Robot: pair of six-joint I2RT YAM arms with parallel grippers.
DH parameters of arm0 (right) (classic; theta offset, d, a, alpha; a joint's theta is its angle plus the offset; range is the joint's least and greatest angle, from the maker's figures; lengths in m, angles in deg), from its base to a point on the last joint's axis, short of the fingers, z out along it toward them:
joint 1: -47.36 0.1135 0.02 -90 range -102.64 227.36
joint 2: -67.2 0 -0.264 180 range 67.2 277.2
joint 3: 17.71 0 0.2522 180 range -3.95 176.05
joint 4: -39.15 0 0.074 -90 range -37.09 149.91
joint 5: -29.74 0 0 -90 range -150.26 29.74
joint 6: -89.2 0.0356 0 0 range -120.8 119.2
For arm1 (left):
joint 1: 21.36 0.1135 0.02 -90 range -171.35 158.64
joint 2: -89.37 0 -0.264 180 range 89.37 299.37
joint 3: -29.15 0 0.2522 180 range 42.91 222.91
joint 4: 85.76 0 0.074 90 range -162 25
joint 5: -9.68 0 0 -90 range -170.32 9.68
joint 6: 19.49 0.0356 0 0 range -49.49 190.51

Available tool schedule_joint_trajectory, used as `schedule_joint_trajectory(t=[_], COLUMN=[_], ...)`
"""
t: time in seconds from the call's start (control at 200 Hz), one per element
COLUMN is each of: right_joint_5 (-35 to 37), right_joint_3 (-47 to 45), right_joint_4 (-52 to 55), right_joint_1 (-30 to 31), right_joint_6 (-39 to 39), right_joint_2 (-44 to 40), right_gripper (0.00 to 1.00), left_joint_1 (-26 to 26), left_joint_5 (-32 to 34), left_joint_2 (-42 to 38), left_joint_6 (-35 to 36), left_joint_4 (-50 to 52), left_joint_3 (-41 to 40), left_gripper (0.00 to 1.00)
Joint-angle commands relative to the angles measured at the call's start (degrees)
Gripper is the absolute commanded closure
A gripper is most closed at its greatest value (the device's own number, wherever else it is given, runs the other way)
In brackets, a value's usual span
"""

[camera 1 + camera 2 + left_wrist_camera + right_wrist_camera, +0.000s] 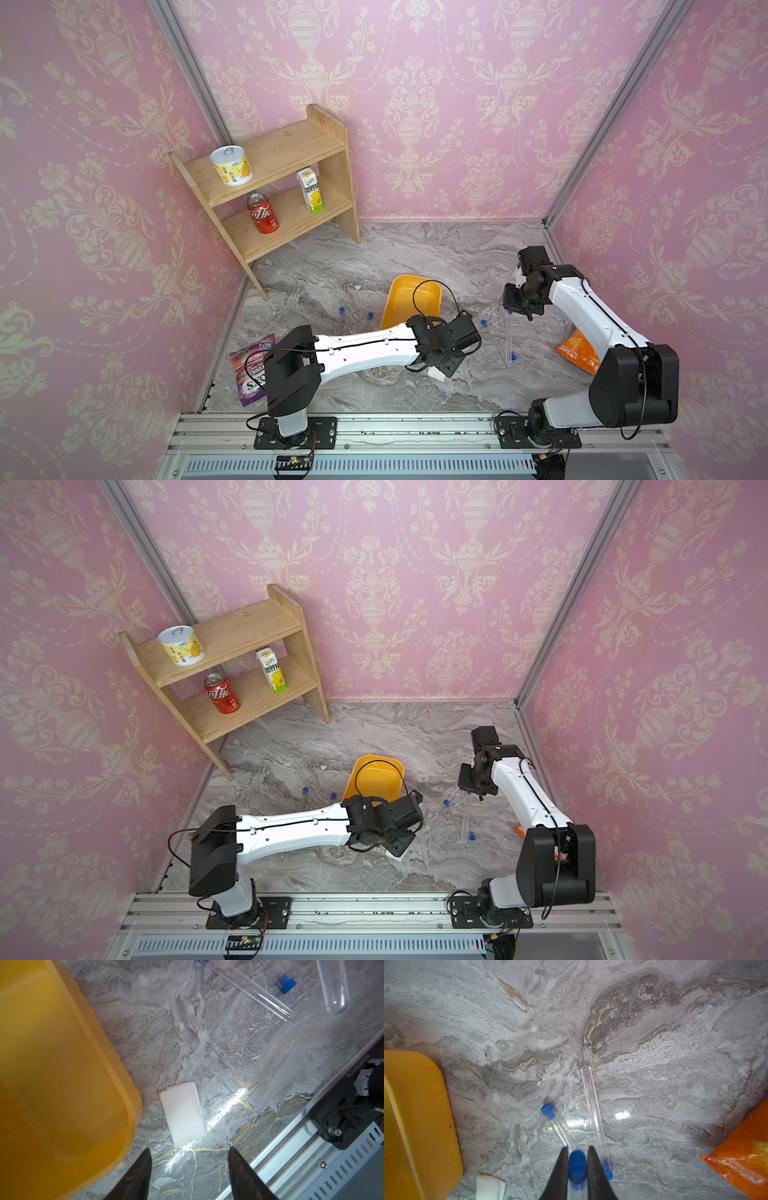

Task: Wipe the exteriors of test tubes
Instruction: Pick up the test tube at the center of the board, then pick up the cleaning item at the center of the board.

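While the right gripper point(578, 1147) pinches a test tube point(577, 1164), the left gripper point(190, 1148) stands open, empty

Both my top views look steeply down from high over the rail point(374, 432), covering the whole scene, with the yellow basin point(399, 307) central. My left wrist camera faces down, close, just rail-side of the basin. My right wrist camera does likewise off the basin's right-arm side. Both wrist views share the basin's edge and the test tubes point(249, 989).
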Motion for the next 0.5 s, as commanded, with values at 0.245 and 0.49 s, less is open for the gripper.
schedule_joint_trajectory(t=[0.245,0.49], right_joint_5=[-2.43,-2.95], right_joint_3=[-0.09,-0.29], right_joint_4=[-0.29,-0.40], right_joint_1=[-0.59,-0.58], right_joint_6=[-0.88,-1.07], right_joint_2=[0.39,0.36], right_gripper=[0.90,0.90], left_joint_1=[-2.40,-2.32], left_joint_5=[3.71,2.36], left_joint_2=[4.11,8.01], left_joint_6=[-6.58,-6.62], left_joint_4=[1.55,0.66], left_joint_3=[0.23,0.04], left_gripper=[0.70,0.69])
